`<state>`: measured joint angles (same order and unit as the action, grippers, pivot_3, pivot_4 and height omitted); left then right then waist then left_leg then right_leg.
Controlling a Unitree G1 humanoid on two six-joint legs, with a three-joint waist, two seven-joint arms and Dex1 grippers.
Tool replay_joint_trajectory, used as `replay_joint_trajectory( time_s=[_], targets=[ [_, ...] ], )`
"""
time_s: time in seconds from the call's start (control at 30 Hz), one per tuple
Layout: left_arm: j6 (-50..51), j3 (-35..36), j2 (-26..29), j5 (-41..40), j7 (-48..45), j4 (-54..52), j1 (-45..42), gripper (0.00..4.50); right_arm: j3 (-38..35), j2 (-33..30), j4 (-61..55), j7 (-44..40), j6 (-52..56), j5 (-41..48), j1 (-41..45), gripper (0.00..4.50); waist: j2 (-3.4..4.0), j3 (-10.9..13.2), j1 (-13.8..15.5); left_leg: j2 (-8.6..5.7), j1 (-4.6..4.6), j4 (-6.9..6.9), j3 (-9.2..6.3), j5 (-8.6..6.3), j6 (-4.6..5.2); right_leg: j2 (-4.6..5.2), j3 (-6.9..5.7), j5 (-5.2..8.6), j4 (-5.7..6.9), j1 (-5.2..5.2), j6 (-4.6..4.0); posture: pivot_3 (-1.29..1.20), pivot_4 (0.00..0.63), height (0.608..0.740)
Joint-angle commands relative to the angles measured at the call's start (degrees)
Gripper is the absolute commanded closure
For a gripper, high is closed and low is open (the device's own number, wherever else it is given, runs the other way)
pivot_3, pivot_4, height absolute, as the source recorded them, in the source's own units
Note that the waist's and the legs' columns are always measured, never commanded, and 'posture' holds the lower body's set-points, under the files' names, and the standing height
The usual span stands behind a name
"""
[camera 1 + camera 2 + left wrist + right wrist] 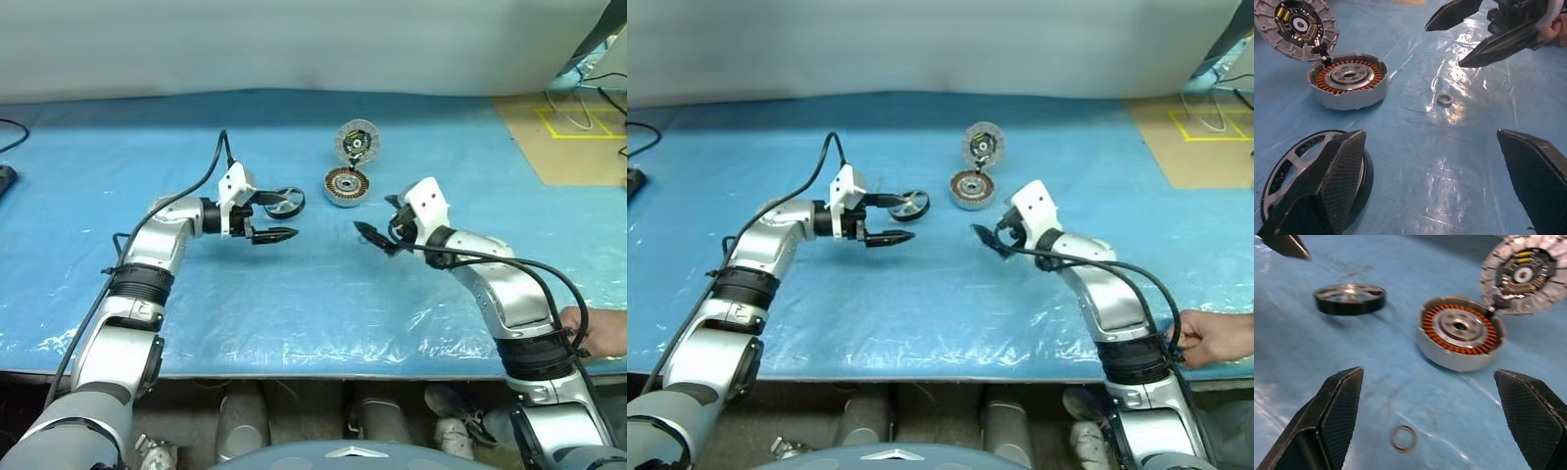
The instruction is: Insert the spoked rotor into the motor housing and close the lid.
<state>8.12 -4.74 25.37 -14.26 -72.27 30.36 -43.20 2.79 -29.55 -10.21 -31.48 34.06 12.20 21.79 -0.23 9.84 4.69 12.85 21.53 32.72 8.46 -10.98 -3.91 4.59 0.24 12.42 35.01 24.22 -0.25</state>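
Both arms hang over the blue table cover (294, 313), and nothing is in hand. The left gripper (279, 221), left of centre in the head view, has its fingers spread wide and empty, pointing across toward the middle. The right gripper (377, 238), right of centre, is just as wide and empty, aimed back at its partner.

The rotor (284, 202) lies flat on the cover just beyond the left fingertips; in the left wrist view one dark finger (1334, 181) overlaps it in the lower left, though I cannot tell whether they touch. That looks like a line-up for the pick, fingers wide to straddle the rim.

Up in the centre sits the housing (344, 186), open to the top. Inside, a ring of copper windings circles a silver core with a hole in the middle, and no rotor is in it. The lid (357, 142) stands tilted up behind it, meeting the housing's back rim as if hinged there, its inner face of circuitry toward us. Propped like that, it leaves the opening free for the drop.

A small metal ring (1403, 438) lies loose on the cover between the grippers. At the lower right edge a person's hand (600, 333) rests beside the right arm.

So by my reading: the pick is still to come.
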Motion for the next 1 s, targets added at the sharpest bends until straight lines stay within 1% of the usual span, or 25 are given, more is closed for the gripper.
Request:
replay_joint_trajectory(
  time_s=[0.03, 0.2, 0.47, 1.0],
  targets=[
    [0.4, 1.3, 0.1, -0.9, 0.2, -0.7, -2.4, 0.01, -2.5, -1.5, -0.3, -1.1, -1.6, 0.4, 1.6, 0.00, 0.00, 0.0, 0.1, 0.00, 0.01, 0.01, 0.00, 0.00, 0.00, 0.00, 0.01, 0.00, 0.01, 0.00, 0.00, 0.00, 0.150, 0.740],
    [-3.1, 0.1, 0.7, 1.3, -0.4, 0.3, -2.3, 0.01, -3.6, -2.2, 1.8, -0.5, -4.2, -1.1, 2.9, 0.00, 0.00, 0.0, -0.2, 0.00, -0.02, 0.01, 0.00, 0.00, 0.01, -0.02, 0.02, -0.01, 0.04, 0.01, 0.01, 0.00, 0.150, 0.740],
    [-2.5, 1.8, 0.3, 0.2, 0.1, 2.2, -4.1, 0.01, -3.1, -1.6, 2.2, -0.8, -4.6, -1.4, 3.7, 0.00, 0.00, 0.0, -0.1, 0.00, -0.02, 0.03, 0.00, 0.01, 0.02, -0.02, 0.01, 0.00, 0.08, 0.00, 0.00, 0.00, 0.150, 0.740],
    [-2.4, 1.8, 0.2, 0.2, 0.7, 1.5, -3.3, 0.01, -2.5, -0.7, 2.0, -1.6, -4.2, -1.4, 4.1, 0.00, 0.00, 0.0, -0.1, 0.00, -0.02, 0.05, 0.00, 0.01, 0.02, -0.01, 0.01, 0.04, 0.12, 0.00, -0.07, 0.00, 0.150, 0.740]
  ],
)
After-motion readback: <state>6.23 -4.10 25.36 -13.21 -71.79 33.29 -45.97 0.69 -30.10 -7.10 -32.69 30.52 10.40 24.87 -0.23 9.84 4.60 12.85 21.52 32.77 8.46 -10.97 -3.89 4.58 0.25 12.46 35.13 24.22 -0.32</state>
